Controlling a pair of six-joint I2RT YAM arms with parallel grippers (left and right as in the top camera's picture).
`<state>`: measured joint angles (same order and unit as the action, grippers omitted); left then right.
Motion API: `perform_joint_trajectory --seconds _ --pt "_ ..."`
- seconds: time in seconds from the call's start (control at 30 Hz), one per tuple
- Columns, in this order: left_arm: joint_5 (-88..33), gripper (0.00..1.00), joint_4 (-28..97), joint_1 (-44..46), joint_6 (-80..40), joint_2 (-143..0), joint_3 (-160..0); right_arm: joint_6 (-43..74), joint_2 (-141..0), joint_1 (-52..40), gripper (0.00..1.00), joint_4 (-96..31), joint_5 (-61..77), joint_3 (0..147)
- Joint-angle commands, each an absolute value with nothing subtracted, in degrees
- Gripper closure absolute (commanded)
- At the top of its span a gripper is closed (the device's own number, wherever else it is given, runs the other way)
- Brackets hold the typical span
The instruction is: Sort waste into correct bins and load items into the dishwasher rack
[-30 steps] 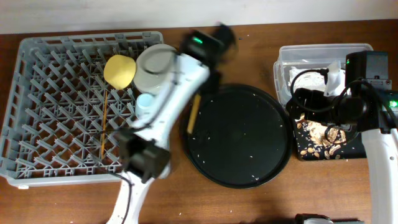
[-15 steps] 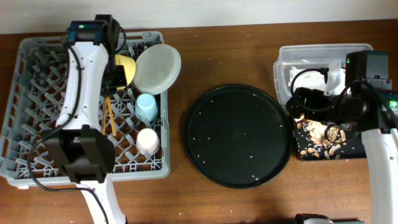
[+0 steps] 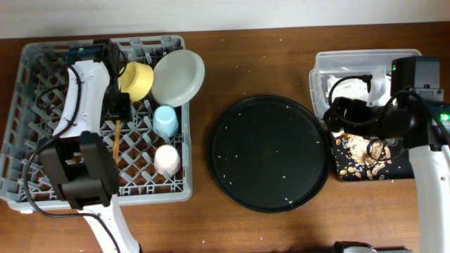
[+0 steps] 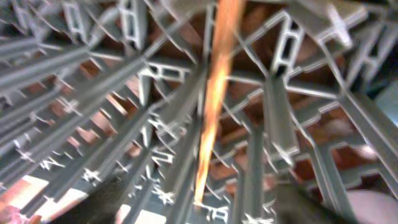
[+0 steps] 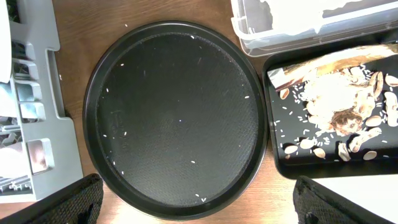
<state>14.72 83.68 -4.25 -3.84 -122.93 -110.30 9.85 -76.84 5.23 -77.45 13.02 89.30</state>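
Nearest the arm bases, the pink cup (image 3: 167,160) sits in the front right of the dishwasher rack (image 3: 42,84), with the light-blue cup (image 3: 166,121) just behind it. A second ago the left arm lay across that corner, but half a second ago the pink cup was already there. Beside the cups, the chopsticks (image 3: 116,144) lie along the grid among the pegs, and the left end effector (image 3: 118,105) hovers at their far end. The blurred wrist view seems to show its fingers spread wide on either side of a stick that rests on the rack, not gripped. A second ago this arm reached past the rack's right edge, with a stick at the rim of the round black tray (image 3: 271,151); it has since swung back over the rack. Behind it, the yellow bowl (image 3: 138,79) and the plate (image 3: 179,76) stand side by side in the back row. To the right, the round tray on the table (image 3: 211,232) holds only white crumbs. The right end effector (image 5: 202,200) hangs wide open and empty by the bins, unmoved over that second. There the shallow black tray (image 3: 339,171) holds the food scraps (image 5: 339,115) and wrapper (image 5: 336,59), and furthest back the napkin (image 5: 292,12) sits in the clear tub (image 3: 318,70). With that stick now in the rack, loading looks finished — I judge the task all but done.
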Motion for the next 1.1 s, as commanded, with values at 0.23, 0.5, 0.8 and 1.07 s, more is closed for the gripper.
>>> perform_joint_trajectory --seconds 0.23,0.5,0.8,1.07 --pt "0.1 0.01 81.6 -3.8 -3.6 -105.1 -115.2 9.2 -75.5 4.9 0.01 -78.0 12.9 89.6" --pt "-2.8 0.01 78.3 -3.8 -3.6 -100.9 -115.2 6.2 -57.5 4.9 0.02 -86.8 13.0 95.7" --pt "-2.8 0.01 78.3 -3.8 -3.6 -100.9 -115.2 3.2 -44.7 4.3 0.02 -72.7 6.7 85.9" --pt "-2.8 0.01 78.3 -3.8 -3.6 -100.9 -115.2 6.5 -16.0 -2.5 0.01 -21.2 7.3 28.6"
